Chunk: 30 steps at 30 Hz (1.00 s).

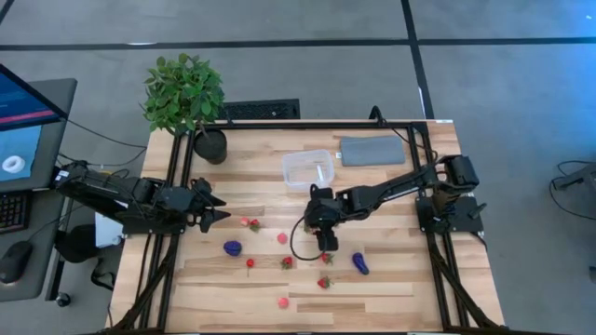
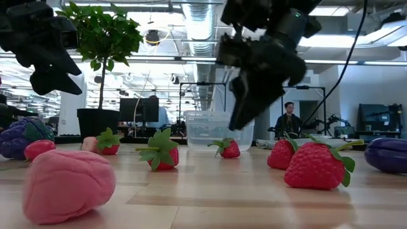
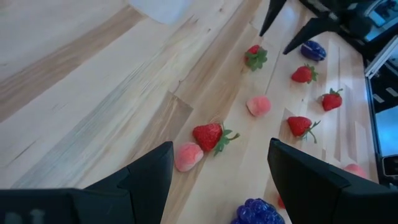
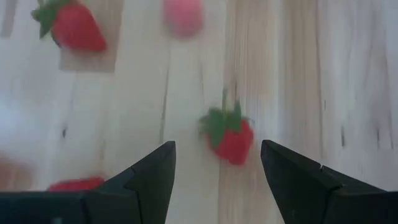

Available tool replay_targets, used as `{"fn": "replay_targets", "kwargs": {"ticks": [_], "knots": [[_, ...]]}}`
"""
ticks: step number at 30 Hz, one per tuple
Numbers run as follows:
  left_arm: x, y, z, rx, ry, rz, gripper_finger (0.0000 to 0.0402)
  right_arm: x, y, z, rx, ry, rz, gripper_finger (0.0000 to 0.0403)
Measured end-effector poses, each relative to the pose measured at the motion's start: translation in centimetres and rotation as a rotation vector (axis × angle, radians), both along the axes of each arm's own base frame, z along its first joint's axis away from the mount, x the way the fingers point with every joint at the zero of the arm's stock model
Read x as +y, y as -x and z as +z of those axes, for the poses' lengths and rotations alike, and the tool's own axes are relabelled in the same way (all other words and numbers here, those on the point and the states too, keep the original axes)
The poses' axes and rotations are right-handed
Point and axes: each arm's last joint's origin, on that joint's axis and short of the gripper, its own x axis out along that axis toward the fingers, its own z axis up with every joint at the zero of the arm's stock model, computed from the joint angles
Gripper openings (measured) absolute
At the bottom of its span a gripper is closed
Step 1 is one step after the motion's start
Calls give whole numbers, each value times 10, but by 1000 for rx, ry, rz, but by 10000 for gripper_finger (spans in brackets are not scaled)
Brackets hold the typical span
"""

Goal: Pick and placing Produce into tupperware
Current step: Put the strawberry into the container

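Toy produce lies scattered on the wooden table: a strawberry point(image 4: 229, 138) on the boards just beyond my right gripper point(image 4: 216, 155), more strawberries point(image 1: 323, 282), pink pieces point(image 1: 282, 238) and two purple pieces point(image 1: 359, 264). My right gripper point(image 1: 309, 226) hangs open above the table, pointing steeply down, its fingers clear of that strawberry point(image 2: 227, 148). The clear tupperware point(image 1: 307, 170) stands behind it, toward the far edge. My left gripper point(image 1: 222, 207) waits open at the table's left side, above the boards, facing a strawberry point(image 3: 209, 135) and a pink piece point(image 3: 188, 157).
A grey pad point(image 1: 372, 149) lies to the right of the tupperware near the far edge. A potted plant point(image 1: 184, 93) stands at the far left corner. Black frame rails point(image 1: 438, 251) run along both sides. Bare boards lie between the tupperware and the produce.
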Motion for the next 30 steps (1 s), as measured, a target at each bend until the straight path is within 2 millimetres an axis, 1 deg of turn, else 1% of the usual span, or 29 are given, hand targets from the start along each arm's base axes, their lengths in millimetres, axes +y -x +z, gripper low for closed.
{"fn": "replay_targets", "kwargs": {"ticks": [2, 5, 8, 10, 13, 15, 23, 30], "knots": [[0, 0, 0, -1, 0, 0, 249, -1, -4, 2, -24, -3, -4, 260], [0, 0, 1, -6, 1, -1, 249, -2, -1, -5, 21, 5, -8, 260], [0, -1, 1, -10, 2, -1, 249, -1, -6, -11, 10, -1, -14, 260], [0, -1, 1, -9, 2, 0, 249, 0, -3, -16, 47, -5, -25, 260], [0, -1, 1, -10, 2, 0, 249, 3, -8, -16, 14, -13, -26, 260], [0, -1, 1, -9, 2, 0, 249, 2, -5, -20, 50, -12, -35, 260], [0, -1, 1, -10, 2, 0, 249, 2, -7, -18, 23, -23, -53, 260], [0, -1, 1, -9, 2, 0, 249, 0, -3, -20, 72, -27, -75, 260]]}}
